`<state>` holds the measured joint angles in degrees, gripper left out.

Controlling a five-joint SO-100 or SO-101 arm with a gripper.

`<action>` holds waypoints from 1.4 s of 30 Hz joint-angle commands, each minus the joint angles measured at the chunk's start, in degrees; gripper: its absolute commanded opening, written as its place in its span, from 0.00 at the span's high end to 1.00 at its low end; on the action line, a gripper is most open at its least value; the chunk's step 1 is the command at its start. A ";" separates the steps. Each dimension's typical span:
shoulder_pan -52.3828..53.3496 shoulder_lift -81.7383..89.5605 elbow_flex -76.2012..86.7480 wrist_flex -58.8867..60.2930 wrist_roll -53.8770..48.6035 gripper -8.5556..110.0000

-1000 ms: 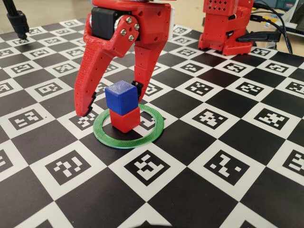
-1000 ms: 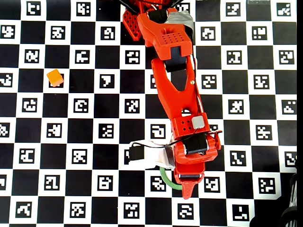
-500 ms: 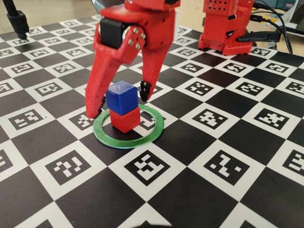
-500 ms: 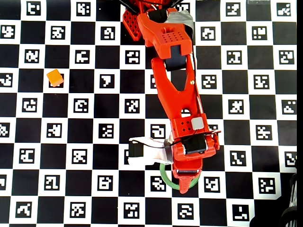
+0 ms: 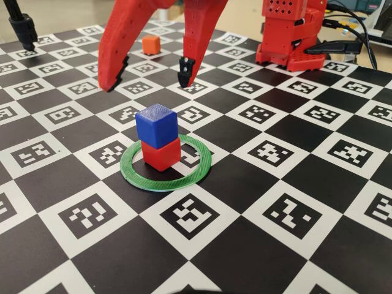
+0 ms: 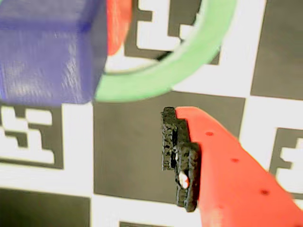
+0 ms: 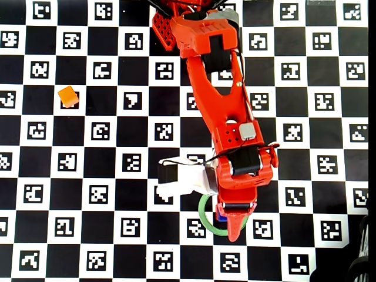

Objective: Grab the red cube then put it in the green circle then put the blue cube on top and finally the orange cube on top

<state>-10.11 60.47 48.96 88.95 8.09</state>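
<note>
The blue cube [image 5: 156, 124] sits on top of the red cube [image 5: 162, 153], which stands inside the green circle [image 5: 165, 184] on the checkerboard. My gripper [image 5: 149, 78] is open and empty, raised just behind the stack, with its fingers spread wider than a cube. In the wrist view the blue cube [image 6: 47, 52], a sliver of the red cube [image 6: 118, 23] and the green circle [image 6: 142, 85] fill the top; one black-padded finger [image 6: 180, 156] shows, the other is out of view. The orange cube [image 5: 150, 43] lies far back, at the left in the overhead view [image 7: 68, 96].
The arm's red base [image 5: 288, 37] stands at the back right with cables beside it. A black stand [image 5: 24, 27] is at the back left. In the overhead view the arm [image 7: 217, 106] covers most of the stack, and the white wrist camera mount [image 7: 182, 179] sticks out left.
</note>
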 commanded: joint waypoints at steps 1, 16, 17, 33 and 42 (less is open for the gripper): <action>0.62 12.83 2.29 0.09 -1.32 0.51; 6.50 35.16 24.70 1.67 -15.82 0.50; 7.56 36.56 26.19 1.93 -17.31 0.50; 40.17 40.96 33.93 5.54 -46.67 0.49; 59.33 32.43 29.44 3.87 -62.14 0.49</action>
<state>43.33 93.78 83.41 94.04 -49.48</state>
